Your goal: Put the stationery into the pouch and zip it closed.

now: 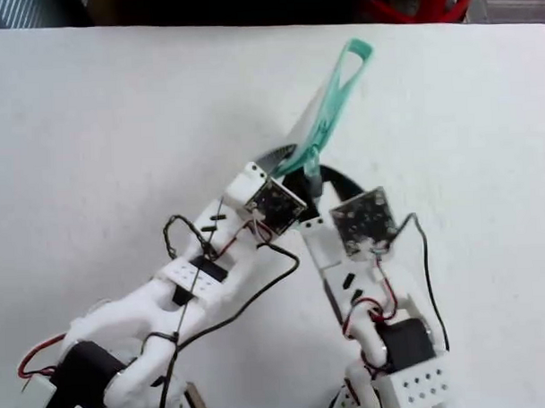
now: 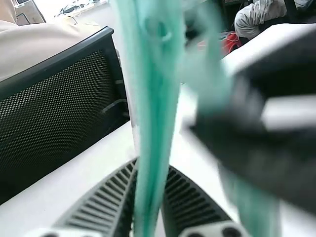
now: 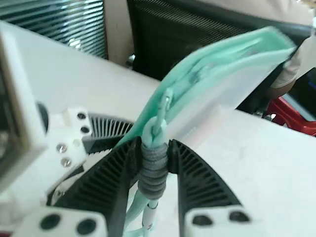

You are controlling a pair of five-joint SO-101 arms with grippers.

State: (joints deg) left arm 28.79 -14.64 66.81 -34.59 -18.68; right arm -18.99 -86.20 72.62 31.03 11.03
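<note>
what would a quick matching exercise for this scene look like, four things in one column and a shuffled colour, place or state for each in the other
Things
1. pouch
2. left gripper
3. right gripper
4. mesh chair

States
a. shut on the grey ribbed pull at the zip
b. black, standing beyond the table
c. mint green, held up between the two arms
d. shut on the pouch's edge

Pairs: 1-c, 2-d, 3-a, 4-b
</note>
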